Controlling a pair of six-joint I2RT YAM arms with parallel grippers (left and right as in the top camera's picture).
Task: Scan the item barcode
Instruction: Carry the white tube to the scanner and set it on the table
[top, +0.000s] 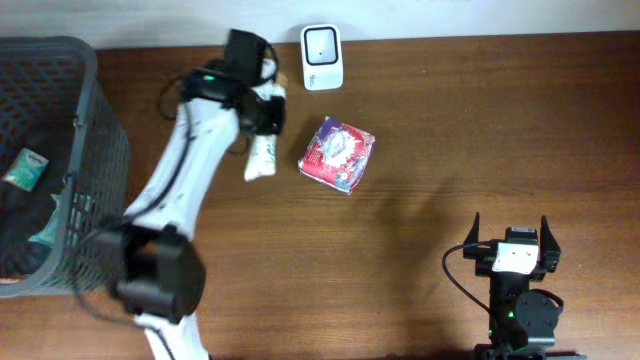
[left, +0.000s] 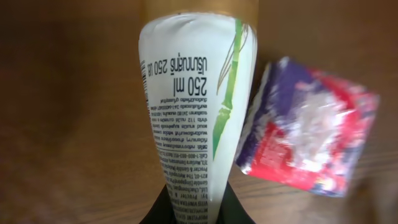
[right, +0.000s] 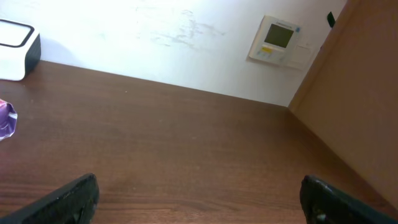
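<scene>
Just down-left of scanner (top: 322, 57): left gripper (top: 263, 112) clamped on tube (top: 260, 158).
Risks: grip looks to be near one end, so the tube could swing or slip in the jaws. Barcode is only partly visible and may face away from scanner, so no read. Pack (top: 337, 153) below scanner sits close and a swing could knock it. Far down-right of scanner, right gripper (top: 512, 243) is wide open and empty.
</scene>
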